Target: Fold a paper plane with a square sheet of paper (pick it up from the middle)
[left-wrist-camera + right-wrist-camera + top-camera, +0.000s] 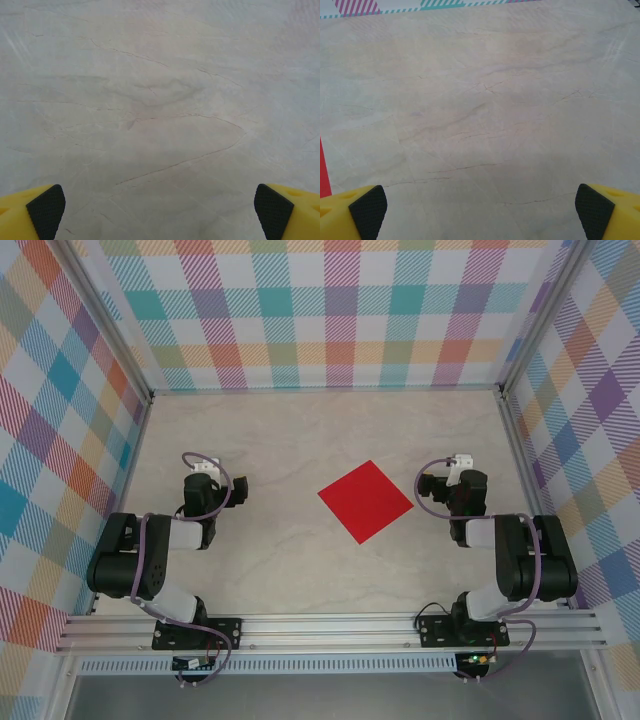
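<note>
- At the left of the overhead frame, the left gripper [203,468] is pictured over bare table [290,430], well apart from the paper. In its wrist view the yellow fingers [20,212] are spread to the two lower corners of the frame, and nothing is held between them.
- At centre, a little to the right, the square sheet of paper [365,500] is shown lying flat on the pale, veined tabletop. It is turned like a diamond, between the two arms and nearer the right one. No crease can be made out on it, so the folding is judged not yet begun.
- The sheet is judged to be very light, thin and limp. Pressed flat to a smooth surface, it offers little edge to pinch and may well slide when pushed. Any careless squeeze would be expected to leave a stray crease. As the task asks, a hold is best taken at the middle, where a small ridge could be pinched up.
- At the right of the overhead frame, the right gripper [455,472] is seen near the sheet's right corner, not touching it. In its wrist view the fingers [342,212] are held wide apart and empty, and a red sliver of the sheet is caught at the lower left edge of the frame.
</note>
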